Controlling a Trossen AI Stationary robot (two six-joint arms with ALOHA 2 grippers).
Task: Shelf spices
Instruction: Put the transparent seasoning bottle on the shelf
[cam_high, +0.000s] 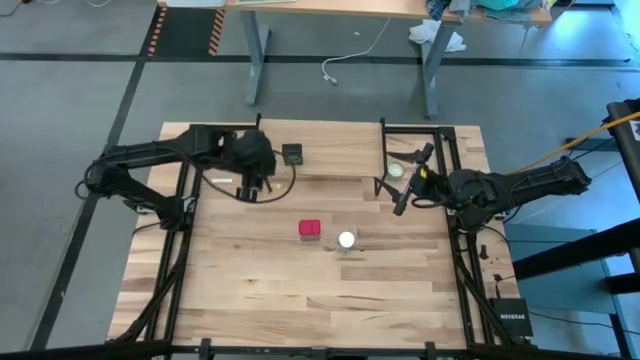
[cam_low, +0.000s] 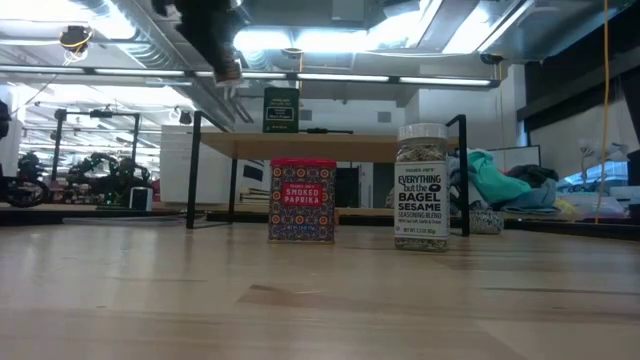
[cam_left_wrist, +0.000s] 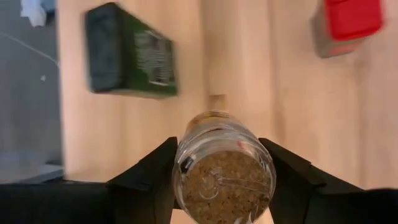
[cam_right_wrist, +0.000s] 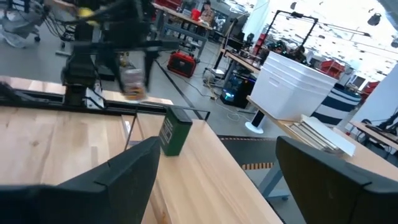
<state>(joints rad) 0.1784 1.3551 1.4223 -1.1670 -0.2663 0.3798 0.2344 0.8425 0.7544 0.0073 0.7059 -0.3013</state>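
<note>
My left jaws clench a round jar of tan-grey spice above the shelf.

Nearest on the worktop stand the red box and the white-lidded jar, close together. Beyond them is the shelf, where the dark tin stands beside my lifted left jaws. My right jaws hang released over the shelf's right end.
</note>
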